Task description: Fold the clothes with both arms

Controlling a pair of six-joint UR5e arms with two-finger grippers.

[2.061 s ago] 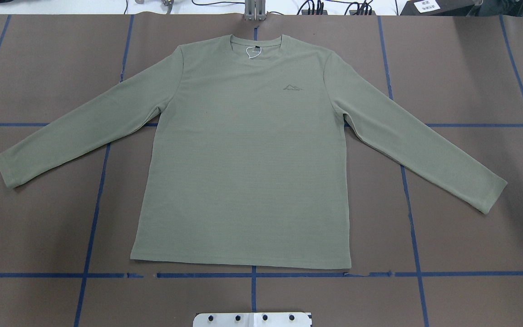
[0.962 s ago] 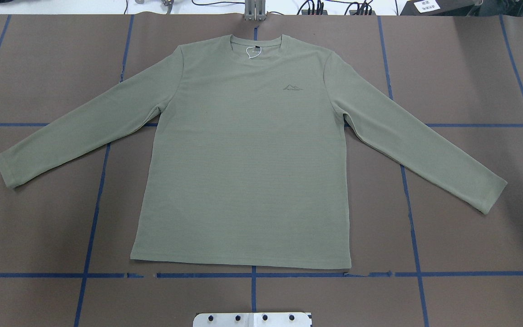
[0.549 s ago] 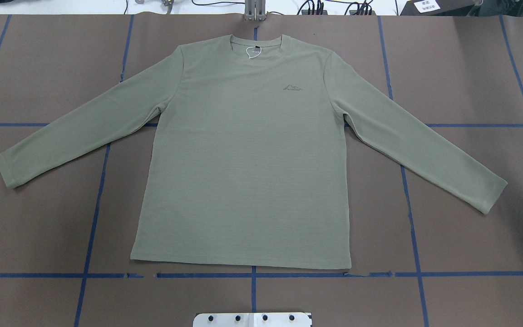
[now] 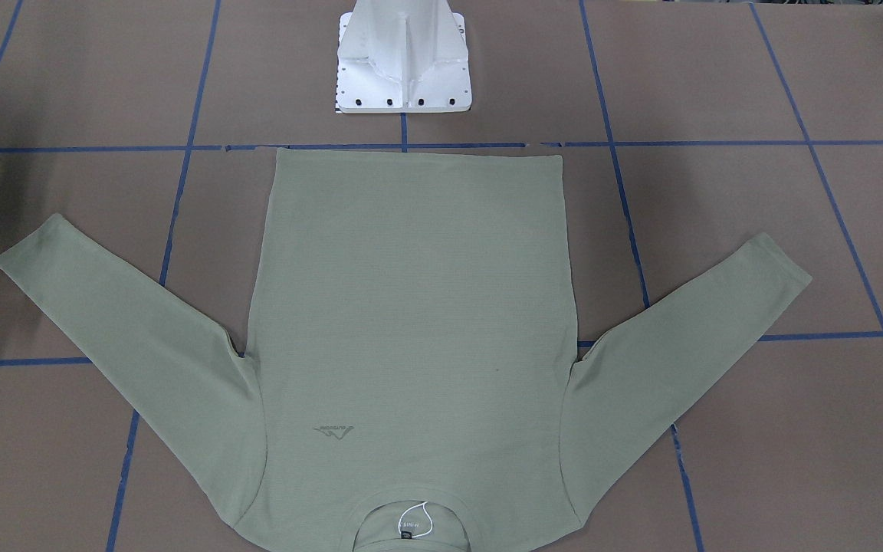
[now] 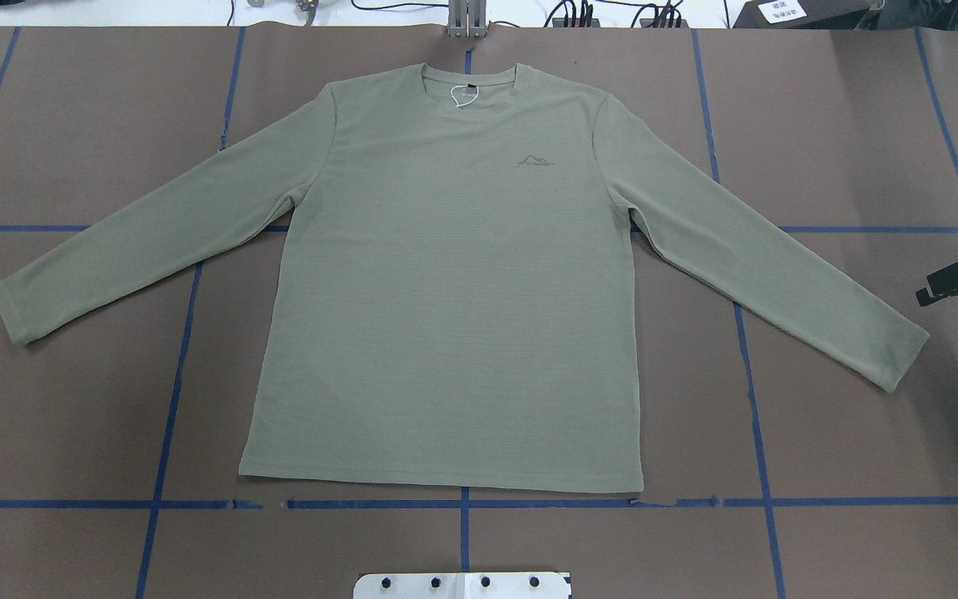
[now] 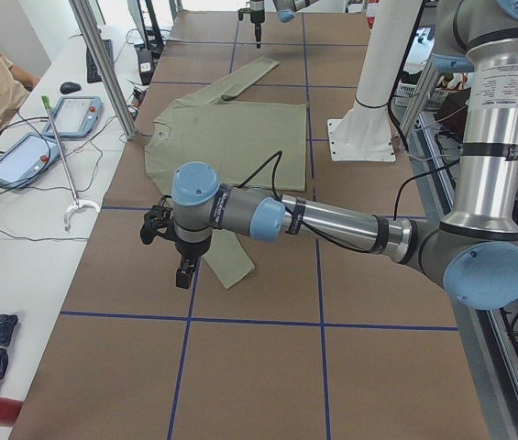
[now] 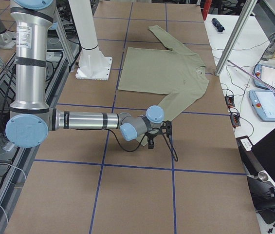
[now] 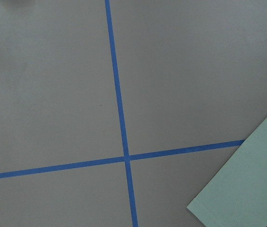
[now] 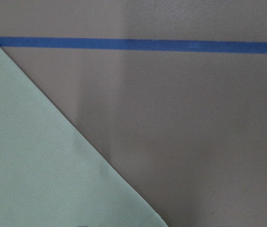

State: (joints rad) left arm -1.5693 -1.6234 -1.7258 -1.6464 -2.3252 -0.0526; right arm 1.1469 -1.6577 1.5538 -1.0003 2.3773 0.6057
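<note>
Shirt (image 5: 446, 291) flat mid-frame on surface (image 5: 71, 416). Soft, light knit, should sag: pinch cuffs (image 5: 903, 358). My right end effector (image 5: 957, 283) and left end effector (image 6: 182, 272) hover nearby; open or closed, cannot tell.

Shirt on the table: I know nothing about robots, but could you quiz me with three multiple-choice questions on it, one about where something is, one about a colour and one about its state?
1. Which part of the shirt lies nearest the white base?
A. the hem
B. the collar
C. a cuff

2. What colour are the tape lines on the table?
A. red
B. blue
C. yellow

3. How does the shirt lie?
A. folded in half
B. rolled up
C. flat, with both sleeves spread

Answers:
1. A: the hem runs along the tape line just in front of the base, and the collar is at the far end.
2. B: blue lines cross the brown table.
3. C: the whole front shows, logo included, and each sleeve angles outward.
</note>
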